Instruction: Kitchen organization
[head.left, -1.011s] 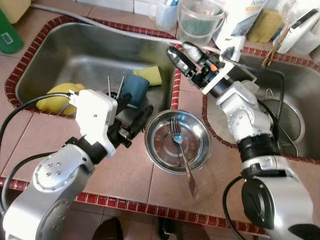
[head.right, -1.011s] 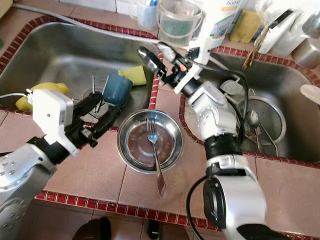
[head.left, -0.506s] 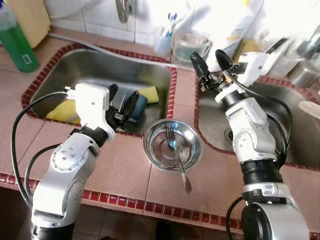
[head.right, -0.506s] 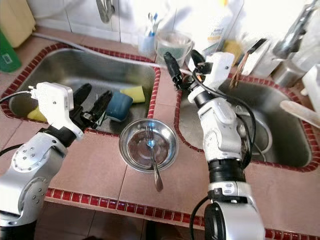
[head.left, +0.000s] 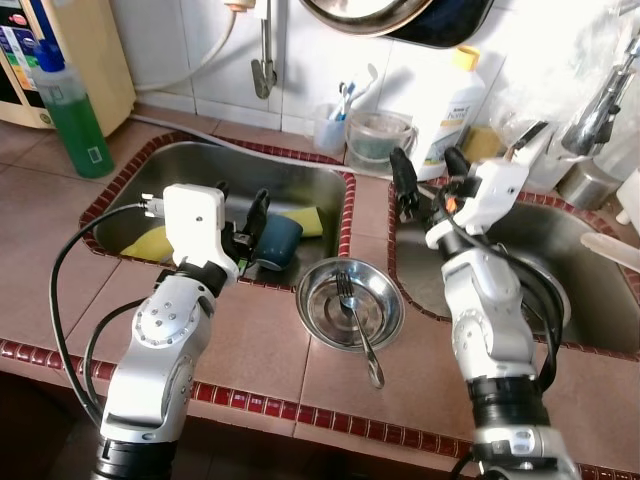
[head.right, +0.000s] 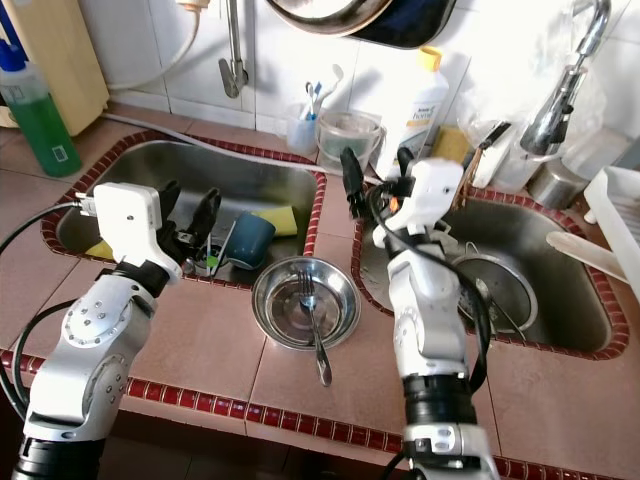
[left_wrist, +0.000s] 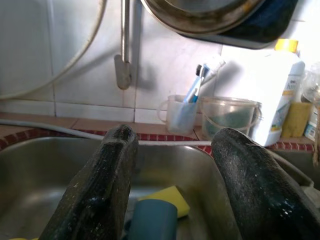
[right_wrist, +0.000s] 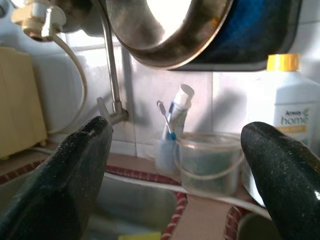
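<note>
A round steel bowl (head.left: 350, 300) sits on the tiled strip between two sinks, and a fork (head.left: 356, 322) lies in it with its handle over the near rim. In the left sink a dark blue cup (head.left: 279, 237) lies beside a yellow sponge (head.left: 309, 222). My left gripper (head.left: 240, 212) hovers open at the left sink's near edge, just left of the cup and holding nothing. Beyond the bowl, my right gripper (head.left: 428, 178) is raised above the divider, open and empty. The left wrist view looks between its fingers (left_wrist: 100, 190) at the cup (left_wrist: 150, 222).
Along the back wall stand a green bottle (head.left: 70, 112), a toothbrush cup (head.left: 330, 125), a clear tub (head.left: 378, 136) and a white detergent bottle (head.left: 455, 105). A yellow object (head.left: 148, 243) lies in the left sink. The right sink (head.right: 560, 330) holds a steel strainer (head.right: 498, 302). A tap (head.right: 560, 80) stands at the right.
The camera has risen and tipped up, so the back wall and bottles have come into sight. Both arms have lifted; both grippers stay open.
</note>
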